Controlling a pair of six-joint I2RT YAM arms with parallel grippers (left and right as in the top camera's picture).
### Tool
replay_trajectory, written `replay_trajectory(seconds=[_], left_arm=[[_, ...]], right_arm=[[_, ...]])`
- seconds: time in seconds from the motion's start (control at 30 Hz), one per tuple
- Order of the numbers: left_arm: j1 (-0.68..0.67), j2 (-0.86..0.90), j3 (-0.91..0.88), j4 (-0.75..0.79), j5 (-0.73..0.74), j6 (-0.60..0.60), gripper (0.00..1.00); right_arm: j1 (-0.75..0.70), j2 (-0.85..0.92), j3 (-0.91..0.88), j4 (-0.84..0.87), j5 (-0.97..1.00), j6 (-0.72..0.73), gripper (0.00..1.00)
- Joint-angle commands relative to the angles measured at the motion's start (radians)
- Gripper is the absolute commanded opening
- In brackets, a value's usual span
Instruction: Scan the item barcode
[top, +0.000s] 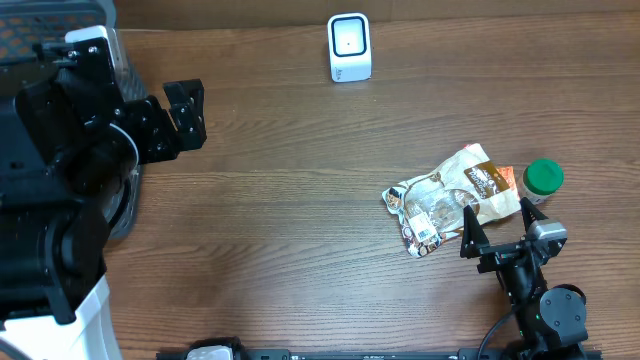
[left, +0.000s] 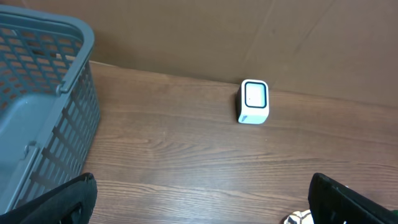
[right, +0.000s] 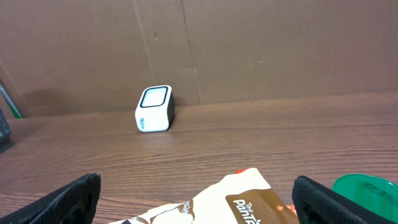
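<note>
The item is a white and brown snack bag (top: 450, 195) lying flat on the wooden table at the right. Its top end shows low in the right wrist view (right: 261, 199), between the fingers. My right gripper (top: 498, 228) hovers at the bag's near edge, open (right: 199, 205), holding nothing. The white barcode scanner (top: 349, 47) stands at the back of the table, also seen from both wrists (left: 254, 101) (right: 153, 109). My left gripper (top: 185, 118) is far to the left, open and empty (left: 205, 208), facing the scanner.
A green-lidded jar (top: 543, 178) stands just right of the bag, close to my right gripper (right: 367, 190). A grey plastic basket (left: 37, 124) sits at the far left beside the left arm. A brown cardboard wall (right: 249, 50) backs the table.
</note>
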Motion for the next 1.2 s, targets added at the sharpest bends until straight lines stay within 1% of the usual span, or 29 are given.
replay_trajectory(seconds=[0.0,0.17,0.3,0.5,0.83,1.03,1.17], left_arm=[[-0.001,0.019,-0.002,0.001,-0.006,-0.009,1.00],[-0.001,0.004,-0.059,0.001,-0.006,-0.009,1.00],[-0.001,-0.043,-0.155,0.002,-0.006,-0.009,1.00],[-0.001,-0.173,-0.401,0.002,-0.006,-0.009,1.00],[-0.001,-0.441,-0.834,0.001,-0.006,-0.009,1.00],[-0.001,-0.584,-1.028,0.001,-0.006,-0.009,1.00],[-0.001,-0.655,-1.122,0.027,0.009,-0.042,1.00]], right_arm=[[-0.006,-0.010,-0.011,0.004,-0.005,0.003,1.00],[-0.006,-0.010,-0.011,0.004,-0.005,0.004,1.00],[-0.006,-0.010,-0.011,0.004,-0.005,0.003,1.00],[-0.006,-0.010,-0.011,0.004,-0.005,0.003,1.00],[-0.006,-0.010,-0.011,0.004,-0.005,0.003,1.00],[-0.006,-0.010,-0.011,0.004,-0.005,0.003,1.00],[-0.006,-0.010,-0.011,0.004,-0.005,0.003,1.00]])
